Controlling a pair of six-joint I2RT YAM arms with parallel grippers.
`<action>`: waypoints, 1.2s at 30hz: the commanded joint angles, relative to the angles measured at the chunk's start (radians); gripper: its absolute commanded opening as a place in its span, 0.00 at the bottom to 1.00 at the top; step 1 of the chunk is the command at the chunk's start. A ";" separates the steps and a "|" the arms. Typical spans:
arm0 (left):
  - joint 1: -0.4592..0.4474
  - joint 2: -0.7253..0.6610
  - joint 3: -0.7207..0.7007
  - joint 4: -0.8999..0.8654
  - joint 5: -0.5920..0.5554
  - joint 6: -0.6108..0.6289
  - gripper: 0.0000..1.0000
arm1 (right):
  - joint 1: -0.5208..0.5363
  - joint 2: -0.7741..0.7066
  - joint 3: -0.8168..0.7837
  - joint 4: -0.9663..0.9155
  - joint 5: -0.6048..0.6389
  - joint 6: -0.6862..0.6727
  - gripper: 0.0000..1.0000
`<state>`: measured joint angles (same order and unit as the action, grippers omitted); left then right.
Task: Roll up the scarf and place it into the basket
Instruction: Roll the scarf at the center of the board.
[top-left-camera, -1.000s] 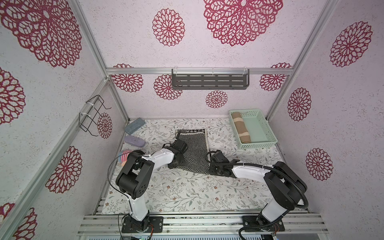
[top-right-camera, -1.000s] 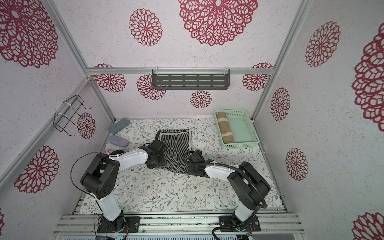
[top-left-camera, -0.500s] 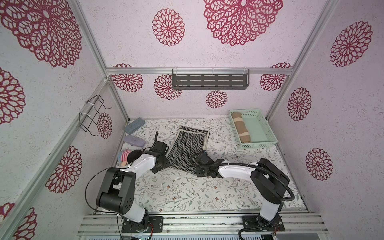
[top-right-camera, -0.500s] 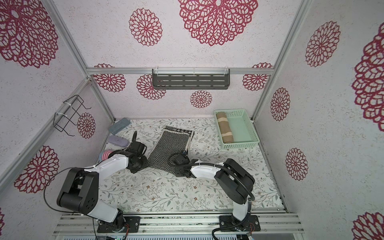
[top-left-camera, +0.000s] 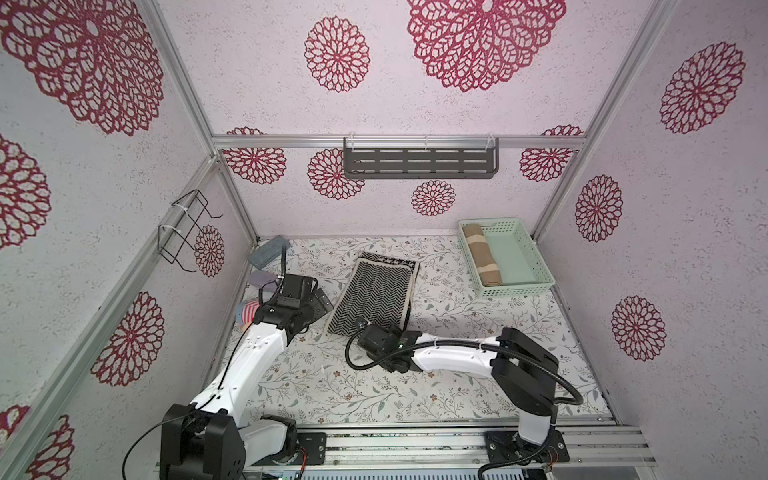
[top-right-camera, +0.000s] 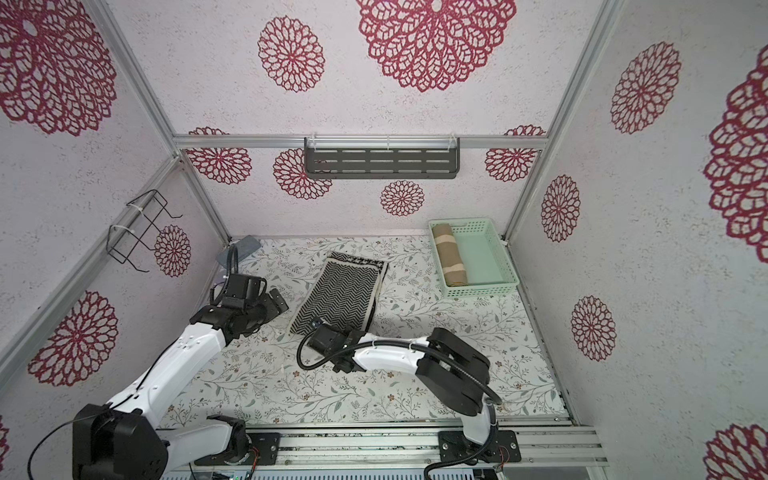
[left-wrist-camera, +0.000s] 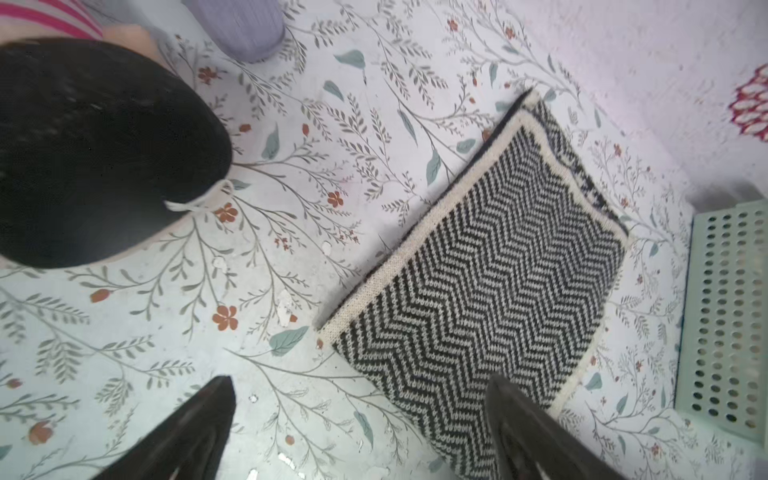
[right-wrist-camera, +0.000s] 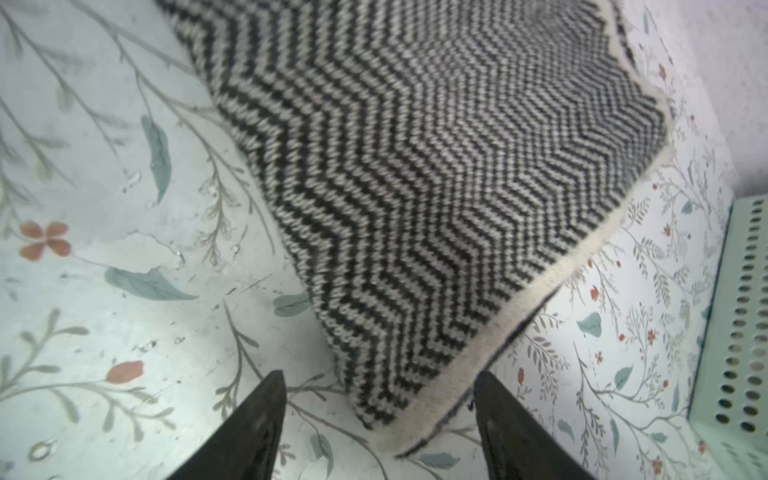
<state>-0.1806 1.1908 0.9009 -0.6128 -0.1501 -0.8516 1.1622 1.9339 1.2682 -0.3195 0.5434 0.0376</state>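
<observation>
The scarf (top-left-camera: 376, 297), black-and-white zigzag knit with a cream edge, lies flat and folded at the middle of the table, slanting to the near left, in both top views (top-right-camera: 340, 297). My left gripper (top-left-camera: 318, 297) stands open just left of it, holding nothing. In the left wrist view the left gripper (left-wrist-camera: 361, 399) has one finger (left-wrist-camera: 523, 428) over the scarf (left-wrist-camera: 478, 266). My right gripper (right-wrist-camera: 380, 386) is open around the near corner of the scarf (right-wrist-camera: 436, 166), with its jaws apart from the cloth. The mint-green basket (top-left-camera: 528, 266) stands at the back right.
A tan rolled cloth (top-left-camera: 480, 255) lies in the basket's left side. A grey-blue roll (top-left-camera: 268, 251), a purple roll (top-left-camera: 262, 277) and a pink striped thing (top-left-camera: 247, 311) sit by the left wall. A dark grey shelf (top-left-camera: 419, 163) and a wire rack (top-left-camera: 185, 232) hang on the walls.
Both grippers had the scarf's near end and dragged it to the left, skewing the cloth. Both have since opened and let go, and the left one has drawn off to the left.
</observation>
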 joint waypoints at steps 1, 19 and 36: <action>0.025 -0.052 -0.024 -0.033 -0.041 -0.029 0.97 | -0.013 0.034 0.027 0.008 0.083 -0.181 0.75; 0.059 -0.036 -0.068 0.035 0.010 -0.030 0.97 | -0.067 0.206 0.208 0.034 -0.015 -0.340 0.18; 0.050 0.070 -0.104 0.119 0.170 -0.063 0.98 | -0.340 0.138 0.372 -0.116 -0.960 0.168 0.00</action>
<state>-0.1280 1.2507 0.8181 -0.5426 -0.0338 -0.8799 0.8600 2.1178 1.6257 -0.4221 -0.1978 0.0834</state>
